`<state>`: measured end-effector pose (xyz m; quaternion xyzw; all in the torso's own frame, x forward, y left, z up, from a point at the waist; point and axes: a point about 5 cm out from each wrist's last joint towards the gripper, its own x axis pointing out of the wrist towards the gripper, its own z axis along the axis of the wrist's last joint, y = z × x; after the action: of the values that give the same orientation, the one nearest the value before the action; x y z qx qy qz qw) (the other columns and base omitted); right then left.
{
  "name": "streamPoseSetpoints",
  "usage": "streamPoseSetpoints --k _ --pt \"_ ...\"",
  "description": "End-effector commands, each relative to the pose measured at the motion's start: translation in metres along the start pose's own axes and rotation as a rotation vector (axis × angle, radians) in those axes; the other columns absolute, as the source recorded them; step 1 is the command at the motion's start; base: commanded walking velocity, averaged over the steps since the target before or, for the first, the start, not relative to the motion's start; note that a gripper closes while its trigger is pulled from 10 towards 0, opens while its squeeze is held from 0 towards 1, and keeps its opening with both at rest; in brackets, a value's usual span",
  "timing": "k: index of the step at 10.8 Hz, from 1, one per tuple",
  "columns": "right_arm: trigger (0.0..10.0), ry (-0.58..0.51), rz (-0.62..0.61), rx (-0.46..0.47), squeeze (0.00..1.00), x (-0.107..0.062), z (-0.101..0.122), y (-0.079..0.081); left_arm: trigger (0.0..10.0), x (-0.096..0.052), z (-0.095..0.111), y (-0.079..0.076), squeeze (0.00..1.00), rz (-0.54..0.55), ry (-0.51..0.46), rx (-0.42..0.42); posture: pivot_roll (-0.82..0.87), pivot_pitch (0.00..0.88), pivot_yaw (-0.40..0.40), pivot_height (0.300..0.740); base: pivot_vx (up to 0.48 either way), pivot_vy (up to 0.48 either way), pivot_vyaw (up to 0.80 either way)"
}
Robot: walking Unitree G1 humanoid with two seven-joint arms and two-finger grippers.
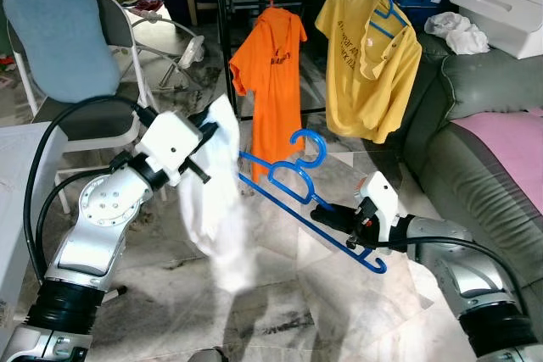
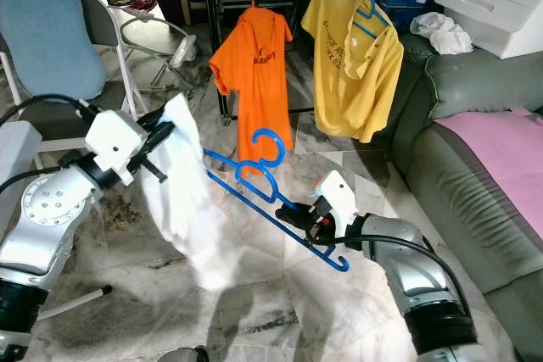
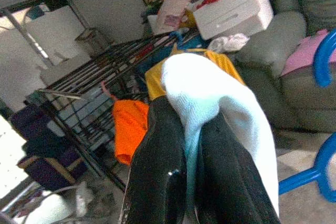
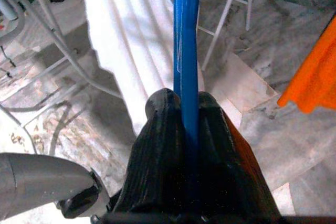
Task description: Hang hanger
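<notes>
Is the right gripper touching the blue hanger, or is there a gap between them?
Touching. In the right wrist view the right gripper has both black fingers pressed against the blue hanger, whose bar runs out from between them with no gap.

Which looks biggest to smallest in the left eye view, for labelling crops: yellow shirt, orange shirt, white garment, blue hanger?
1. Orange shirt and white garment: about alike; the garment hangs nearer the camera, so I won't rank them.
2. Yellow shirt, slightly less area.
3. Blue hanger: long, but thin.
</notes>
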<state>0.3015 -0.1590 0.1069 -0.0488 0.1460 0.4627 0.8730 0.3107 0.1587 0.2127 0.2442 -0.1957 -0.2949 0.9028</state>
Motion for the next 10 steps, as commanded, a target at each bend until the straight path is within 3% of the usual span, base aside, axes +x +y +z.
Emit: streamPoseSetpoints --k 1,2,5,6,7,9,10 --pt "10.0 -0.012 -0.037 0.025 0.0 0.0 0.001 -0.005 10.0 0.004 0.016 -0.005 0.0 -0.043 -0.057 -0.012 -0.01 0.077 0.003 0.74 0.0 0.0 0.0" --pt "10.0 -0.017 -0.062 0.077 0.0 0.001 -0.002 -0.008 10.0 0.004 0.016 -0.011 0.0 -0.069 -0.057 -0.029 -0.01 0.078 0.004 0.74 0.0 0.0 0.0" --pt "10.0 -0.005 -0.111 0.034 0.0 -0.008 0.0 -0.019 10.0 -0.007 -0.006 -0.01 0.0 -0.071 0.044 -0.012 -0.01 0.083 0.007 0.74 0.0 0.0 0.0" --pt "10.0 -0.052 -0.119 -0.013 0.0 -0.016 0.018 -0.027 10.0 -0.019 -0.032 0.001 0.0 -0.009 0.159 0.049 -0.01 0.084 0.012 0.74 0.0 0.0 0.0" --pt "10.0 -0.075 -0.103 -0.044 0.0 -0.021 0.03 -0.029 10.0 -0.025 -0.043 0.005 0.0 0.009 0.206 0.086 -0.02 0.085 0.012 0.74 0.0 0.0 0.0" --pt "10.0 -0.05 0.02 -0.114 0.0 -0.034 0.043 -0.024 10.0 -0.029 -0.057 0.007 0.0 -0.042 0.251 0.169 -0.02 0.086 0.012 0.74 0.0 0.0 0.0" --pt "10.0 0.01 0.103 -0.146 0.0 -0.05 0.046 -0.024 10.0 -0.026 -0.059 0.011 0.0 -0.061 0.243 0.241 -0.02 0.084 0.013 0.74 0.0 0.0 0.0"
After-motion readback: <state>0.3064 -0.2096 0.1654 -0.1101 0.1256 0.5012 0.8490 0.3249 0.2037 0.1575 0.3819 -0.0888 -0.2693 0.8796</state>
